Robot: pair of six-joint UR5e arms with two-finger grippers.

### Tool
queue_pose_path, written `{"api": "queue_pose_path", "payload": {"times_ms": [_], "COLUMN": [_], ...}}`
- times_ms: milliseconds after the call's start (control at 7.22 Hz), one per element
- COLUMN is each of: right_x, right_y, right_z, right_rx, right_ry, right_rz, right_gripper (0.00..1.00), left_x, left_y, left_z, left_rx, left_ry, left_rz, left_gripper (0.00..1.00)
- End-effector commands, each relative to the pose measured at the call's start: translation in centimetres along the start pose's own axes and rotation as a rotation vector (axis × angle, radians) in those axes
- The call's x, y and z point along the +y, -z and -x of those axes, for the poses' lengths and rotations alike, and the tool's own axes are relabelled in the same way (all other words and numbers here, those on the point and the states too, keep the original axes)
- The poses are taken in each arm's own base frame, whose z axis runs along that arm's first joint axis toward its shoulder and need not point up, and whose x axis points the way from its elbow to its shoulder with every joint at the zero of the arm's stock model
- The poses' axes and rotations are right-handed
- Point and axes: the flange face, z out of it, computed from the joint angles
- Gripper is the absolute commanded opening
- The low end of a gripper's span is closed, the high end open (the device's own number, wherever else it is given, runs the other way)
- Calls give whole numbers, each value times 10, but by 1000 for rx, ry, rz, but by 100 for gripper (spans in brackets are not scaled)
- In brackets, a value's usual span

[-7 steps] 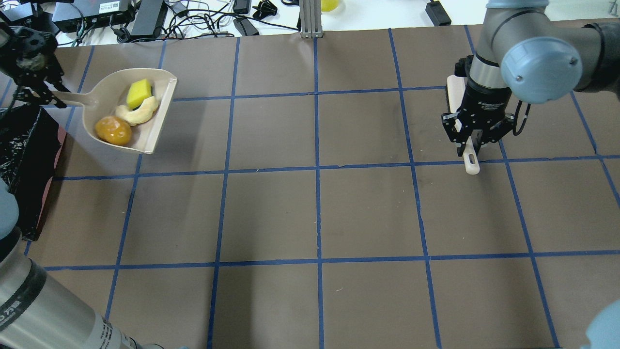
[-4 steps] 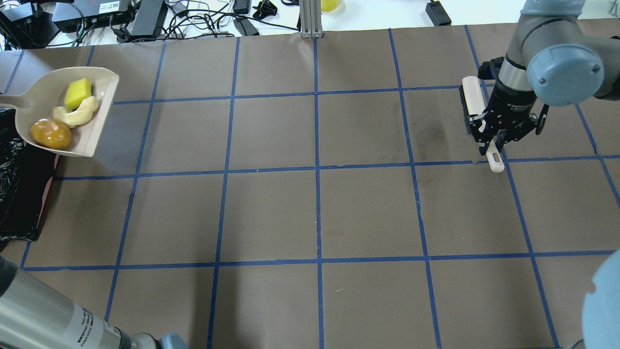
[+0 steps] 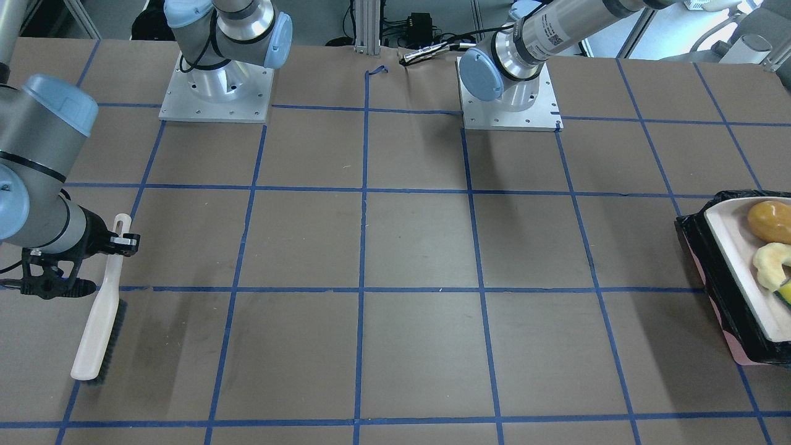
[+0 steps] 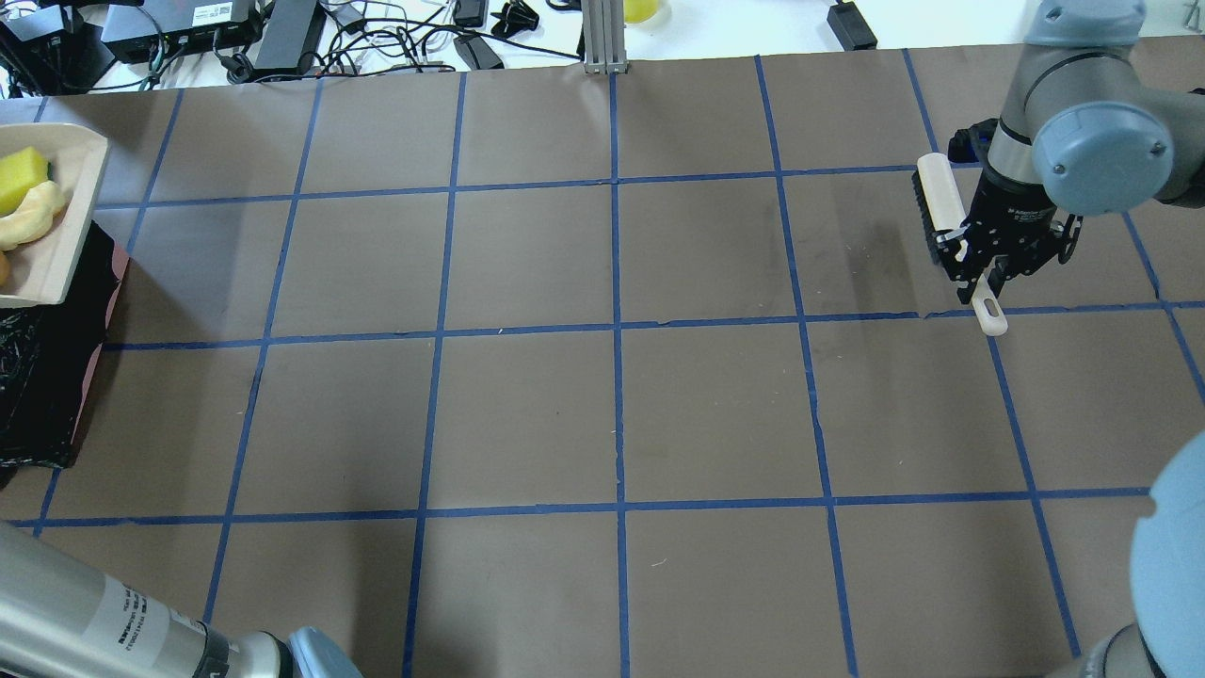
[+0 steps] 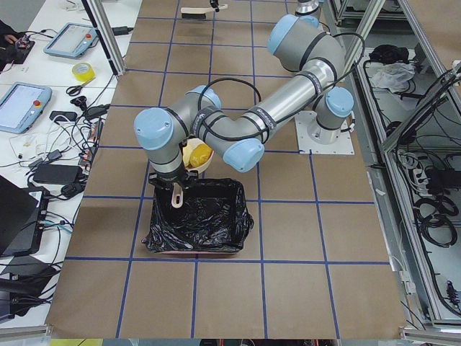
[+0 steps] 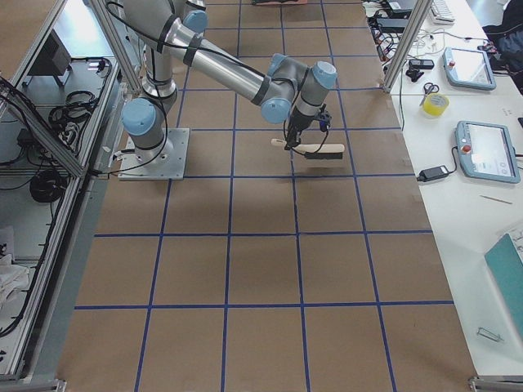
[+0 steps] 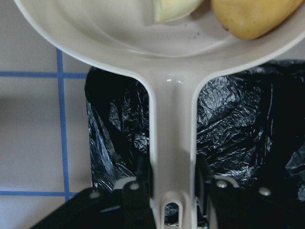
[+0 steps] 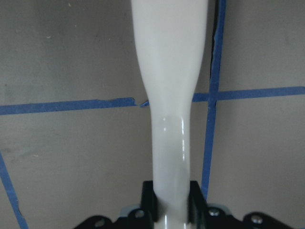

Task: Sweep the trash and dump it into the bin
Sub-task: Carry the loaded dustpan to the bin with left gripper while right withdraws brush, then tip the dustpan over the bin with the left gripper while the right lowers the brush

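Observation:
The beige dustpan (image 3: 732, 259) hangs over the black-lined bin (image 3: 710, 278) at the table's left end. It holds the golden-brown lump (image 3: 769, 221), the pale crescent slice (image 3: 769, 266) and the yellow sponge wedge (image 4: 21, 179). My left gripper (image 7: 172, 179) is shut on the dustpan's handle, with the bin's black bag (image 7: 238, 124) right below. In the overhead view the dustpan (image 4: 56, 245) juts in at the left edge above the bin (image 4: 47, 395). My right gripper (image 4: 979, 273) is shut on the handle of a white brush (image 4: 941, 202) low over the table at the far right.
Cables and electronics (image 4: 282, 38) lie beyond the table's far edge, beside an aluminium post (image 4: 602, 38). The two arm bases (image 3: 216, 86) stand at the robot's side. The brown table surface (image 4: 612, 405) carries a blue tape grid.
My left arm has carried the loaded dustpan leftward until it hangs over the bin. My right arm has shifted the brush a little to the right.

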Motion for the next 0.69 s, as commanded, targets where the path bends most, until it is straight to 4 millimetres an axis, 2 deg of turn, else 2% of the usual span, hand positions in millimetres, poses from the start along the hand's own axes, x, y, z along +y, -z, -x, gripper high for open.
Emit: {"api": "queue_pose_path", "payload": {"times_ms": [0, 277, 416, 554], "right_x": [-9, -15, -18, -19], "right_y": [-18, -29, -31, -32], "right_z": [-27, -29, -29, -30], "right_rx": [-19, -26, -21, -21], "right_ry": [34, 49, 49, 47], "right_rz": [9, 22, 13, 13], "right_gripper": [0, 0, 0, 0], "left_x": [38, 60, 78, 87], "left_y": [-1, -4, -10, -10], "left_z": [-10, -7, -11, -11], "left_rx": [10, 5, 2, 1], "left_ry": [42, 59, 81, 89], "left_rz": [77, 175, 180, 229], "left_gripper": [0, 0, 0, 0]}}
